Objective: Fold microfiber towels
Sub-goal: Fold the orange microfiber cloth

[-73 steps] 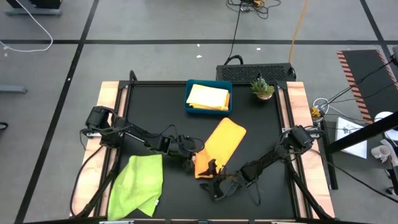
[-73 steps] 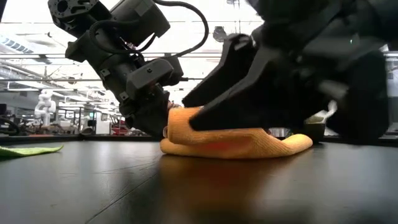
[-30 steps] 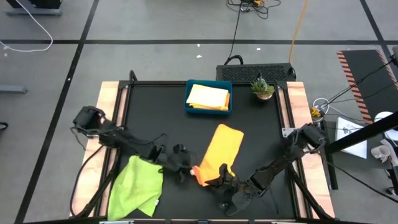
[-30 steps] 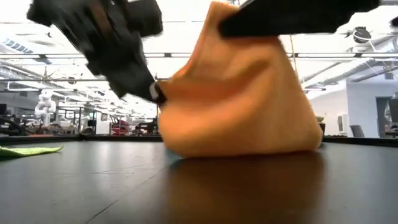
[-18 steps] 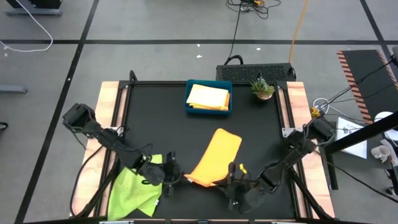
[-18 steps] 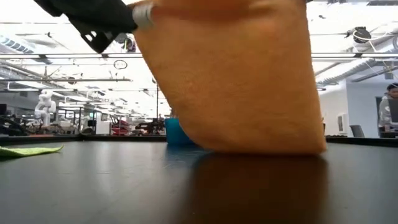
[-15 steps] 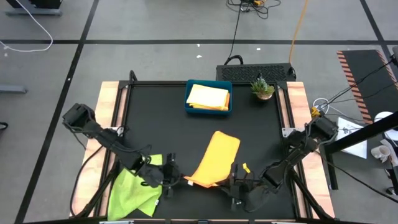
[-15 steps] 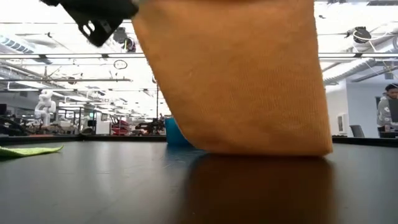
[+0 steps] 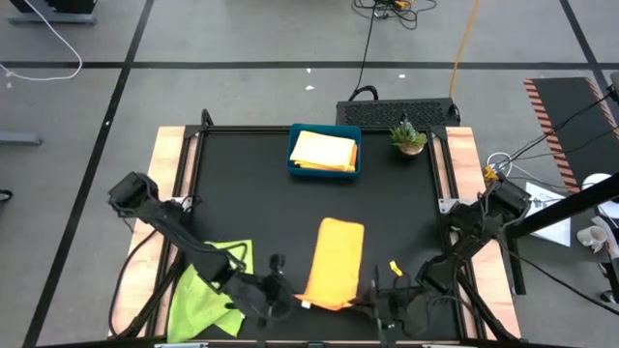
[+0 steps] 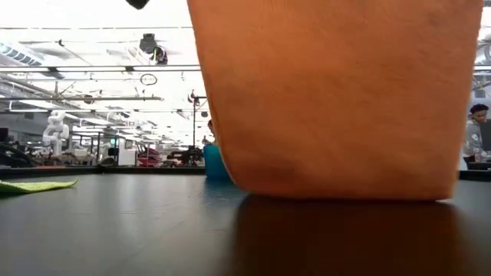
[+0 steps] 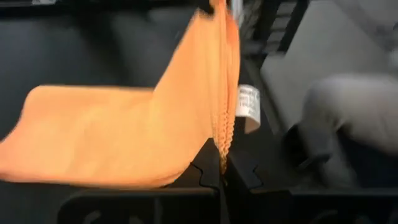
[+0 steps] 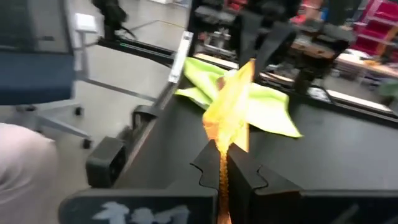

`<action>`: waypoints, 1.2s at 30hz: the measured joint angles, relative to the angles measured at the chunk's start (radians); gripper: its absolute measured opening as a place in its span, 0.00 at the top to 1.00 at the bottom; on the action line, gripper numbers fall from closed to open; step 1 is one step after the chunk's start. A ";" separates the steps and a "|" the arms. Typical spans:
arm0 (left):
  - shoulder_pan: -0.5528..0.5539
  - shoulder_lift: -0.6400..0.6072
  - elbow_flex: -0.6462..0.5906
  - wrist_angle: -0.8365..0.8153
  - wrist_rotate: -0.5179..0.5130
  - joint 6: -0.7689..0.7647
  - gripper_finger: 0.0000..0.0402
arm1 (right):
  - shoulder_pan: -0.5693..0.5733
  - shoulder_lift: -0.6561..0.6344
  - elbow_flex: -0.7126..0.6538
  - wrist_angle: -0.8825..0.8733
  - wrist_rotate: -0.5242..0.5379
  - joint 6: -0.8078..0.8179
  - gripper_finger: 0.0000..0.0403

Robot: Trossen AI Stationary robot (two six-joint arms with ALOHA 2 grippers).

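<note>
Low view: centre and right mostly filled by the orange towel [image 10: 337,100], hung like a curtain with its bottom edge on the desk [image 10: 115,230]; both pincers cut off above the frame. A sliver of the blue tray [image 10: 212,165] peeks out behind the towel's edge. A person [image 10: 474,138] partly visible far off at 3 o'clock.

High view: orange towel [image 9: 334,261] a long strip running from desk centre toward 6 o'clock, near end lifted. Left pincer [image 9: 280,300] at its 7 o'clock corner, right pincer [image 9: 382,300] at its 5 o'clock corner; both dark against the dark desk [image 9: 242,193], fingers hard to make out here.

Wrist views settle it: left pincer [image 11: 221,171] clenched on the towel's stitched edge, white care tag [image 11: 247,109] hanging just beside; right pincer [image 12: 222,165] clenched on another edge of the orange towel [image 12: 231,106].

Lime green towel [image 9: 208,285] rumpled at 7 o'clock, partly under the left arm. Yellow towel [image 9: 324,152] folded flat in the blue tray [image 9: 325,172] at 12 o'clock. Small potted plant [image 9: 407,136] at 1 o'clock.
</note>
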 joint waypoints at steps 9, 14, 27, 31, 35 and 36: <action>0.147 0.052 0.061 -0.155 0.053 0.048 1.00 | -0.014 0.000 -0.014 -0.258 0.182 0.236 1.00; 0.246 0.053 0.059 -0.148 0.117 0.092 1.00 | -0.024 -0.023 -0.126 -0.200 0.234 0.336 1.00; 0.477 0.069 0.031 -0.131 0.222 0.187 1.00 | -0.155 -0.113 -0.531 0.270 0.228 0.454 1.00; 0.526 0.112 0.030 -0.111 0.285 0.204 1.00 | -0.242 -0.110 -0.578 0.274 0.134 0.496 1.00; 0.557 0.173 0.030 -0.103 0.297 0.204 1.00 | -0.316 -0.110 -0.589 0.265 0.033 0.503 1.00; 0.565 0.191 0.030 -0.098 0.299 0.204 1.00 | -0.328 -0.111 -0.588 0.262 0.014 0.506 1.00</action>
